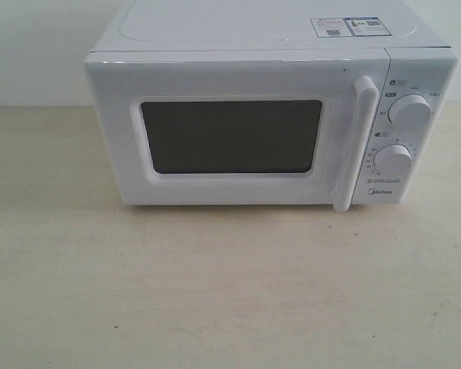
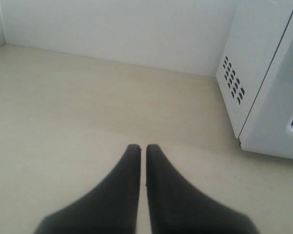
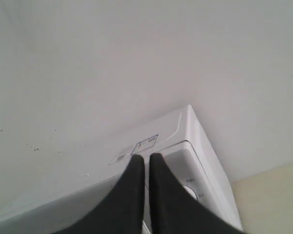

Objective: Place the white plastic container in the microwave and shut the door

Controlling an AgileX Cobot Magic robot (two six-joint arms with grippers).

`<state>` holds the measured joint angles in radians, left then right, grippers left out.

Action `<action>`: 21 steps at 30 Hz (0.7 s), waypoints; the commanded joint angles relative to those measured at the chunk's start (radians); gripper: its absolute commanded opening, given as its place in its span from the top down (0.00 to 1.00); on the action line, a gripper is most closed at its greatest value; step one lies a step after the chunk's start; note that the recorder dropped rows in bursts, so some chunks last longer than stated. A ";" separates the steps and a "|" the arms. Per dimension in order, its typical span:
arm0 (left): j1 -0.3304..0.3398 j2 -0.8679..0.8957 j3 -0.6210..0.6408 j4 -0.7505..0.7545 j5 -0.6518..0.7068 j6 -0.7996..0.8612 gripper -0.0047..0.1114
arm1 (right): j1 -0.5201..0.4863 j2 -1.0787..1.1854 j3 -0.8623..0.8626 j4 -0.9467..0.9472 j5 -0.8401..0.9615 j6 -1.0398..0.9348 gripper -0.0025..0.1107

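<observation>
While its white door (image 1: 238, 77) with dark rectangular window (image 1: 230, 137) and vertical bar handle (image 1: 355, 142) sits shut, the white boxy two-dial microwave (image 1: 253, 34) stands on the pale desk (image 1: 215, 292). The left gripper (image 2: 143, 146) has its jaws together beside it; the right gripper (image 3: 147, 157), jaws together, is near its upper corner.

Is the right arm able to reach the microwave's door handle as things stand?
Probably yes: the right tool, shut, hangs near the top front edge of the microwave, and nothing shows between it and the handle. It must open first.
</observation>
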<state>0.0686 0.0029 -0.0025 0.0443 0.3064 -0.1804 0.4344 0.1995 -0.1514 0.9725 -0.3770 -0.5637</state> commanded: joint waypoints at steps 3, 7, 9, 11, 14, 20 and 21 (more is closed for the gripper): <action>0.001 -0.003 0.002 -0.004 -0.004 -0.007 0.92 | -0.216 -0.018 0.002 -0.008 0.220 0.017 0.98; 0.001 -0.003 0.002 -0.004 -0.002 -0.007 0.92 | -0.353 -0.070 0.002 -0.006 0.271 0.033 0.98; 0.001 -0.003 0.002 -0.004 -0.002 -0.007 0.92 | -0.414 -0.113 0.002 -0.006 0.295 0.037 0.98; 0.001 -0.003 0.002 -0.004 -0.002 -0.007 0.92 | -0.467 -0.162 0.002 -0.006 0.313 0.037 0.98; 0.001 -0.003 0.002 -0.004 -0.002 -0.007 0.92 | -0.513 -0.199 0.002 -0.006 0.321 0.041 0.98; 0.001 -0.003 0.002 -0.004 -0.004 -0.007 0.92 | -0.518 -0.199 0.002 -0.008 0.330 0.039 0.98; 0.001 -0.003 0.002 -0.004 -0.004 -0.007 0.92 | -0.514 -0.199 0.002 -0.008 0.338 0.033 0.98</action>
<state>0.0686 0.0029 -0.0025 0.0443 0.3079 -0.1804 -0.0798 0.0050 -0.1514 0.9744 -0.0565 -0.5220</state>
